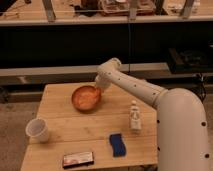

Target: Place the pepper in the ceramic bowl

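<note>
Reaching in from the right of the view, the white arm (134, 88) crosses the far edge of the wooden table (65, 117) and bends down toward the ceramic bowl (84, 99).

- The gripper (98, 89) is at the bowl's far-right rim, either just over it or touching it; can't tell which.
- Gripper state: can't tell. Its tip blends into the bowl's orange.
- The pepper: can't pick it out. It is close to the bowl's colour, so whether it is in the gripper or lying in the bowl isn't readable here.
- The bowl stands upright on the far half of the table, a bit left of middle, with a glossy orange-brown inside.

Other things on the table:
- A white cup (37, 130) stands upright near the left edge, on the camera side and well apart from the bowl.
- A small white bottle (134, 116) stands upright on the right side, near the robot's body (182, 130).
- A blue sponge (118, 145) lies flat just in front of the bottle and slightly left of it.
- A dark flat packet (78, 159) with a reddish face lies at the near edge, between the cup and the sponge.

The robot's body fills the lower right of the view. A dark counter and shelving run behind the table.
</note>
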Controlling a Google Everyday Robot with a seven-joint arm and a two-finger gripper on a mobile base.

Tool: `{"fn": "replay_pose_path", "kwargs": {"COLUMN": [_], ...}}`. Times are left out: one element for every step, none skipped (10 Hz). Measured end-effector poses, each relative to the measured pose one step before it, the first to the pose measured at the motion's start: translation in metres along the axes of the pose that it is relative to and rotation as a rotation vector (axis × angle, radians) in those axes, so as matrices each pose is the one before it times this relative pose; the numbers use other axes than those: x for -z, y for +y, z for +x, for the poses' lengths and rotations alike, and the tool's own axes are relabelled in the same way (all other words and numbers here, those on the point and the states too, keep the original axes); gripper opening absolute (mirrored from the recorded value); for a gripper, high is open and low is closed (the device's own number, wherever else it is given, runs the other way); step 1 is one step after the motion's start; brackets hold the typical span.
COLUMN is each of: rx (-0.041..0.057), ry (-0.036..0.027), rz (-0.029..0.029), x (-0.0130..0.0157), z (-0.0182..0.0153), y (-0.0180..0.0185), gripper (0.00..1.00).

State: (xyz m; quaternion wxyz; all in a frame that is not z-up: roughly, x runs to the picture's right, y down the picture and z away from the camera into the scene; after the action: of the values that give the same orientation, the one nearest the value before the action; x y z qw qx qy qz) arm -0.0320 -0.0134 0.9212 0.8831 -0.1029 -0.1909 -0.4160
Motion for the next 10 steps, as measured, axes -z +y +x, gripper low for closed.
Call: {"fn": "replay_pose_path", "kwargs": {"rx": [-0.00176, -0.00107, -0.00086, -0.00120, -0.00069, -0.00114, -0.00136, -0.00192, -0.00139, -0.00177], "ry": [0.00090, -0.00043, 0.00059, -0.00011, 0.00036, 0.00080, 0.00117, 0.00057, 0.00061, 0.00113], "rz": [-0.00090, -0.00146, 0.00013, -0.00149, -0.00069, 0.00009, -0.00025, -0.00027, -0.00020, -0.00050], "x": [-0.00054, -0.00080, 0.00032, -0.00032, 0.00008, 0.00021, 0.00008, -0.00006, -0.00008, -0.00003], "z": [0.00056, -0.00027, 0.00016, -0.00032, -0.00015, 0.00030, 0.00070, 0.00028, 0.00022, 0.00051], "y": [0.00042, 0.00075, -0.00021, 0.00071, 0.00033, -0.00005, -0.00018, 0.00011, 0.00006, 0.00029], "gripper": [0.23, 0.23, 0.23, 0.23, 0.23, 0.23, 0.23, 0.23, 0.23, 0.23]}}
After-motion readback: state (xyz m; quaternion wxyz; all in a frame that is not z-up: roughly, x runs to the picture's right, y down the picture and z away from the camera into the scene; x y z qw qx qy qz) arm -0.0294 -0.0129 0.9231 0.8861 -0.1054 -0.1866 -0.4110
